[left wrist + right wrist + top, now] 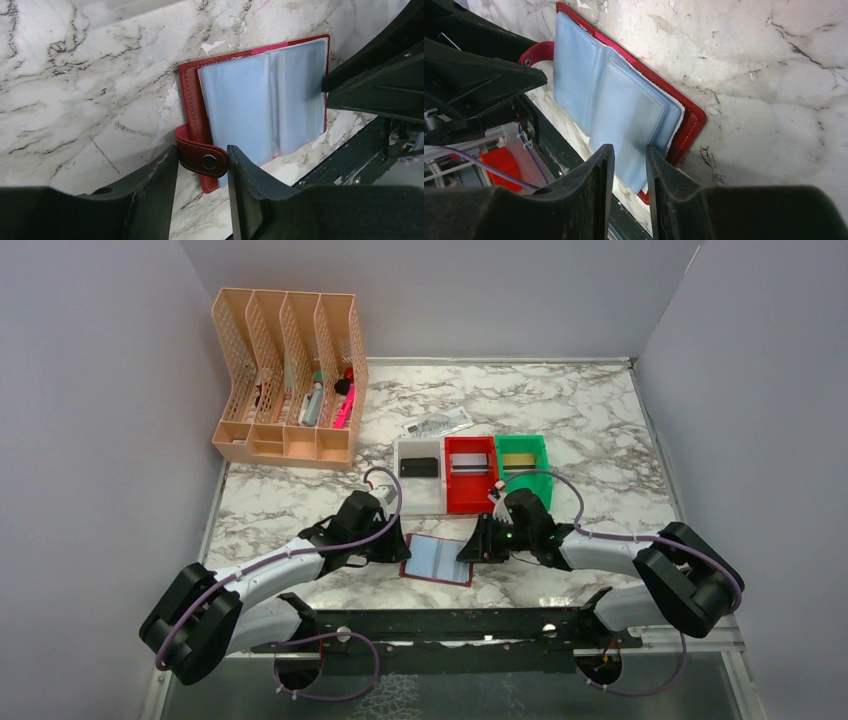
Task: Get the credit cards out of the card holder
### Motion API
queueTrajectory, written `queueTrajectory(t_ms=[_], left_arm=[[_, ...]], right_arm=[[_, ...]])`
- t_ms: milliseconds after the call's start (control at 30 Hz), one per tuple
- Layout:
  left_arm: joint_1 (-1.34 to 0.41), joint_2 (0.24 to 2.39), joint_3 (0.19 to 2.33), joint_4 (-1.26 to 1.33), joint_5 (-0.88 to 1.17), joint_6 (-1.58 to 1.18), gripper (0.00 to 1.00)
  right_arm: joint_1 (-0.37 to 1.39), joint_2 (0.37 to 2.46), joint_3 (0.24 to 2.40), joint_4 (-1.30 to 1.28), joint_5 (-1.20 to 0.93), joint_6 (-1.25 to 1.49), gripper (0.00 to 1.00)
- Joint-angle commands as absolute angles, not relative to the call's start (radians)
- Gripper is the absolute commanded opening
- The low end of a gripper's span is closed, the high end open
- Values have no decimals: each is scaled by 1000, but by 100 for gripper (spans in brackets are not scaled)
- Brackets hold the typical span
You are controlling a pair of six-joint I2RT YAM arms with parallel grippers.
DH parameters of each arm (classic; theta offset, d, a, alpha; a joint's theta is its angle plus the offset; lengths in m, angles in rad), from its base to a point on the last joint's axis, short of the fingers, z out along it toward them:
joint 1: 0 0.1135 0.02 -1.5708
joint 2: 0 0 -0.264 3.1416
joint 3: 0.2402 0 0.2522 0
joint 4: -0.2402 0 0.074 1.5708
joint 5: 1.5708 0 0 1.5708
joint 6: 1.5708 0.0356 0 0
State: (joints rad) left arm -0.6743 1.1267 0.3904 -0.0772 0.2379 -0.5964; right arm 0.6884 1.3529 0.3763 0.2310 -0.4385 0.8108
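Grey walls close in three sides of a white bench veined with grey marble. At its back left stands a peach lattice file rack with pens and markers in its slots. Two black and white arms reach in from the near edge and meet over the wallet, which lies open and flat near the front of the bench, between them.

Behind the wallet sit three small bins side by side. The white bin holds a black card, the red bin a silver card, and the green bin a gold card. A white printed tag lies just behind the bins.

Only the overhead view takes in the bins, rack and tag. The wrist views show the wallet, close up, with bluish clear sleeves fanned across its red cover. The left claw is clenched on the snap tab, a finger against each end. The right claw is closing at the opposite edge, its fingers still apart at the sleeve stack.

The tag's print is too small to read.
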Motion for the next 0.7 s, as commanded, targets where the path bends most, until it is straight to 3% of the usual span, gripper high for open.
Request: queueTrajectory(t_ms=[0,367,667], left_arm=[[-672,1134,400,-76,290,-570,41],[-673,1125,398,-76,310,-565,31],[-675,1126,405,-77,313,-561,29]], right_arm=[[697,1403,393,239,-450,802,34],[698,1320,437,202,-437,805,27],[698,1315,458,173,-450,815,27]])
